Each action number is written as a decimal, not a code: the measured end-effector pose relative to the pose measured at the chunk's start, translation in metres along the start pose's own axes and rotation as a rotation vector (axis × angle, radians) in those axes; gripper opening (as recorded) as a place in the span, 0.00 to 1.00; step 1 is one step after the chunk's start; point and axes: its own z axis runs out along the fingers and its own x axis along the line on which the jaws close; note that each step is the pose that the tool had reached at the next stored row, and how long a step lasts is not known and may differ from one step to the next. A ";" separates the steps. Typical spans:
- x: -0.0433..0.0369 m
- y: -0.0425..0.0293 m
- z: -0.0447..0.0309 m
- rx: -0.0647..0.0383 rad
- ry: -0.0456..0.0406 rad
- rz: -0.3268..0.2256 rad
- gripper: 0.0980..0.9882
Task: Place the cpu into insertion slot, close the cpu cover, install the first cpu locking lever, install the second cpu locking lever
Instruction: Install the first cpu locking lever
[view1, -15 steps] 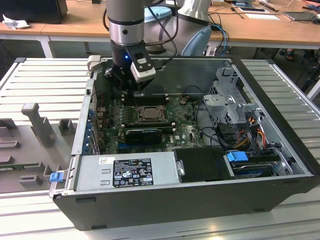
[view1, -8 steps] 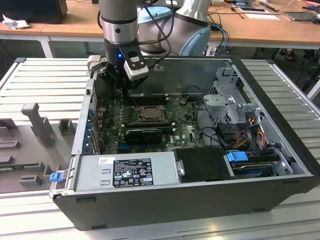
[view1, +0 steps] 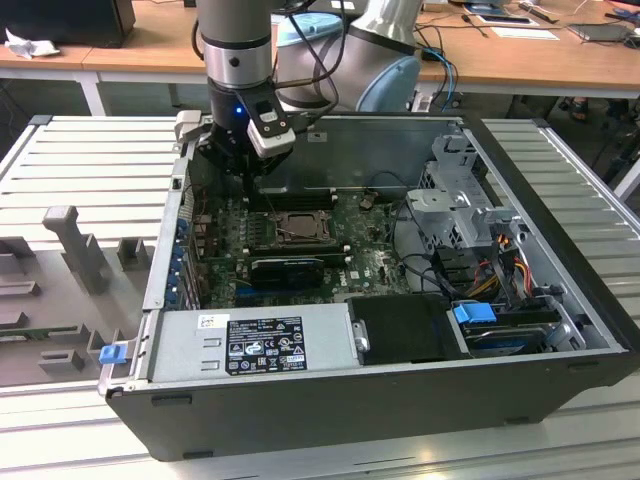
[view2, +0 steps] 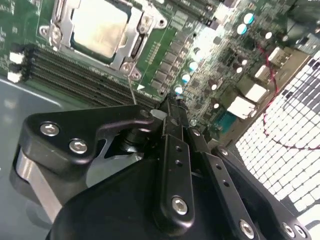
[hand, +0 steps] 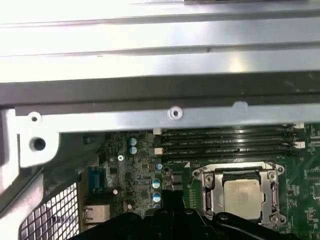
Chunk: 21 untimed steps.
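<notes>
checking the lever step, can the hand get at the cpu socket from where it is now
Probably yes. The hand hangs inside the open case beside the socket; the chip sits in it with the metal cover down, and nothing lies between them. Memory slots run along the far side.

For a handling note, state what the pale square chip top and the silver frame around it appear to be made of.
The pale square cpu looks like bare metal with a dull brushed finish, catching a soft sheen. The thin silver cpu cover around it seems to be stamped sheet metal, brighter, with crisp glinting edges. Neither can be confirmed beyond appearance.
</notes>
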 end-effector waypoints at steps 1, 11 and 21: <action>0.0003 0.0053 0.0008 0.000 -0.0001 0.000 0.01; -0.0486 0.0172 0.0070 0.000 0.0124 0.000 0.01; -0.0703 0.0184 0.0238 -0.019 0.0163 -0.001 0.01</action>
